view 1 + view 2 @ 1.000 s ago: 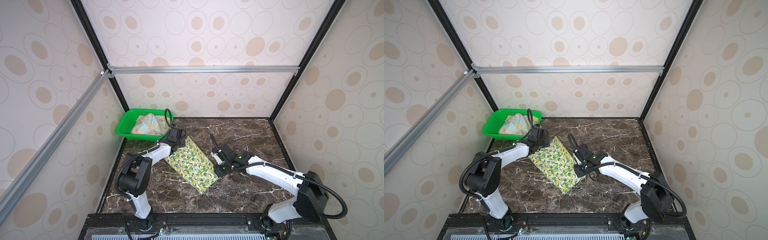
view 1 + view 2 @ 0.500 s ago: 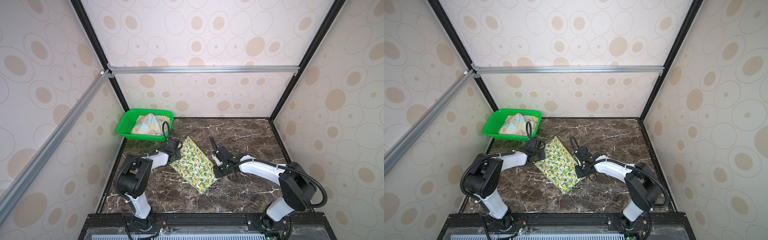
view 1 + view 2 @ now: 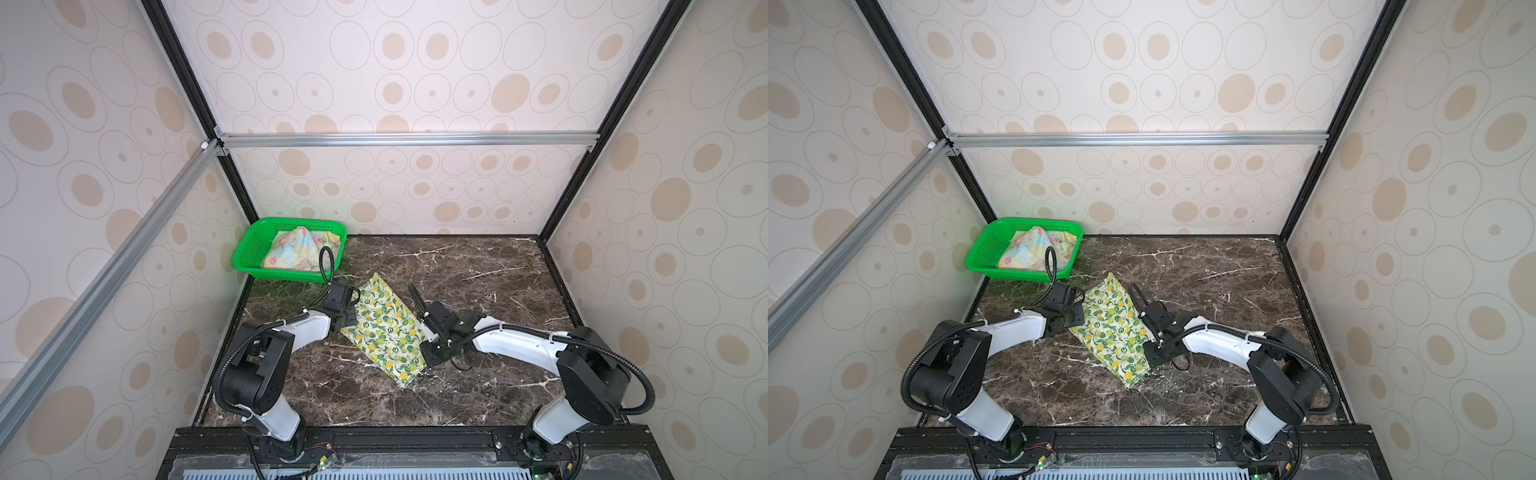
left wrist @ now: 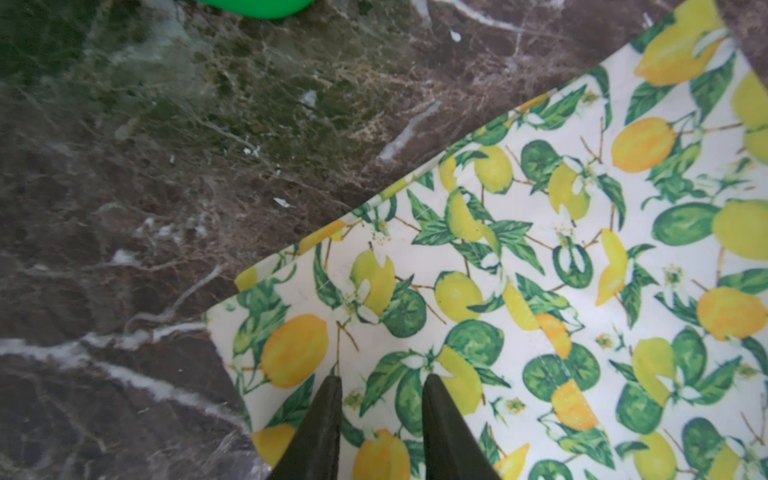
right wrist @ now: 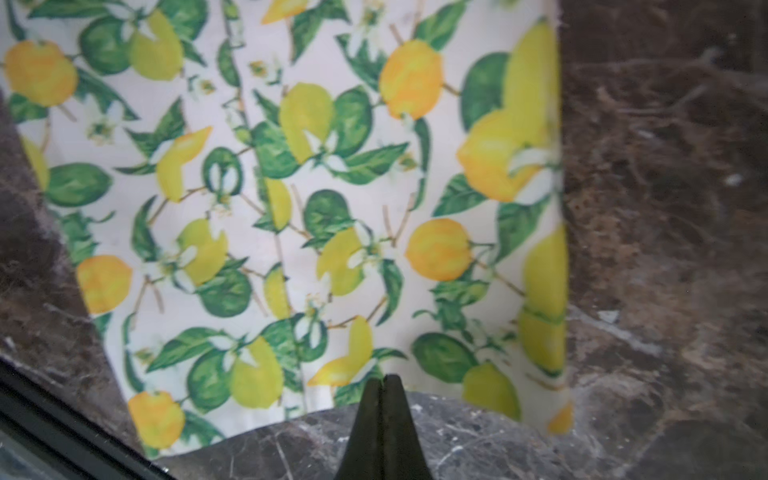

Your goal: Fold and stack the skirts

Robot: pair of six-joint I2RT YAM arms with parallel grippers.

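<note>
The lemon-print skirt lies folded as a long slanted strip on the marble table. The pastel flowered skirt sits bunched in the green basket. My left gripper is low over the lemon skirt near its left corner, jaws apart with flat cloth showing between them. My right gripper is shut, its tips at the right edge of the lemon skirt. Whether it pinches the hem I cannot tell.
The green perforated basket stands in the back left corner against the walls. Patterned walls enclose the marble table on three sides. A black rail runs along the front edge.
My left gripper has come forward from the skirt's far end to its left corner, narrowing a little. My right gripper has closed fully at the skirt's right edge.
</note>
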